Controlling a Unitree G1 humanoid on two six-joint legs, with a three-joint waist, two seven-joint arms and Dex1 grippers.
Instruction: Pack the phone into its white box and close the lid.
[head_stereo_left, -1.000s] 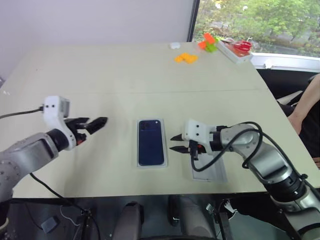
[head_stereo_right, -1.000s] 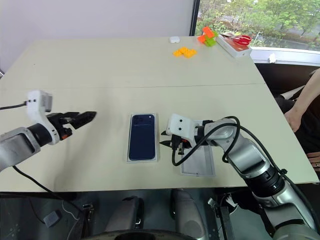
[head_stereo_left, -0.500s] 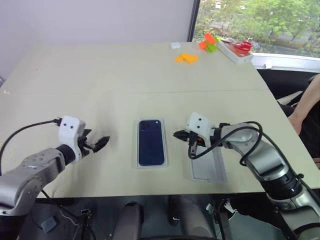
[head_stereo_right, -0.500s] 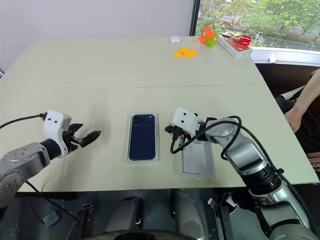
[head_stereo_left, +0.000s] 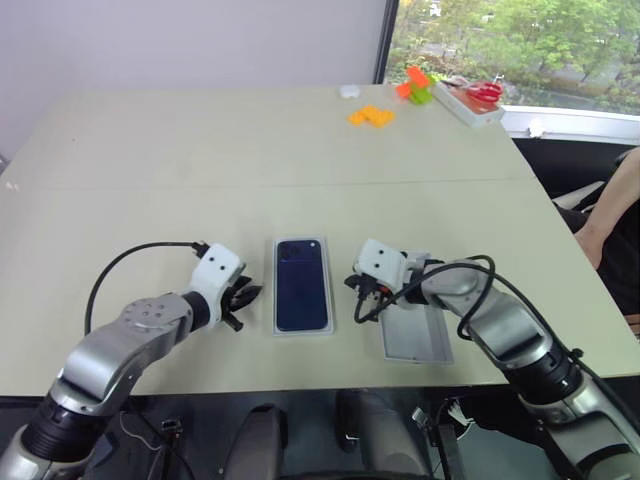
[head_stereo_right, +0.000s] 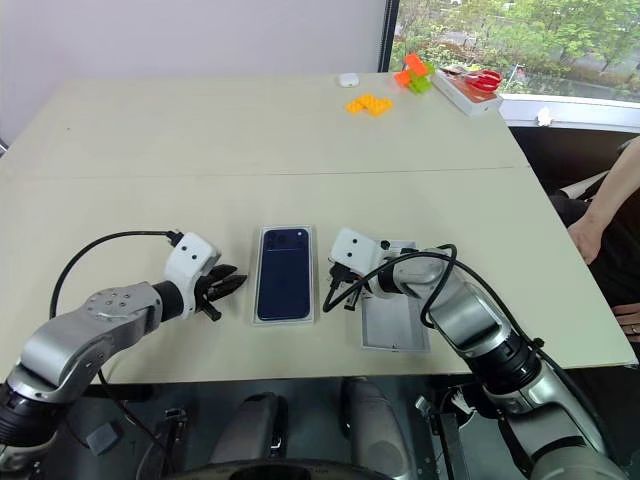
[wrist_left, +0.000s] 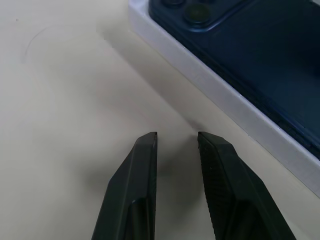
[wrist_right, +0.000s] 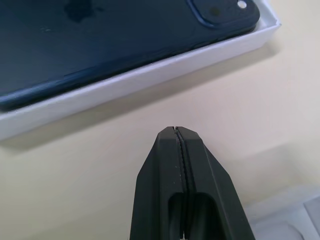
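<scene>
Phone (head_stereo_left: 302, 284) lies face-down in box (head_stereo_left: 279, 327), mid bench (head_stereo_left: 200, 150). Looks glossy, stiff, prob. slippery; best taken by long edges. L gripper (wrist_left: 176, 142) just beside box, part-open, empty. R gripper (wrist_right: 177, 131) opposite side, closed, empty. Lid (head_stereo_left: 420, 340) beside.

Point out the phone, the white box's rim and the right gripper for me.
phone (head_stereo_left: 302, 284): left eye view, middle of its dark back.
white box (wrist_right: 150, 76): right wrist view, its long side wall.
right gripper (wrist_right: 176, 131): right wrist view, fingertips pressed together.
</scene>
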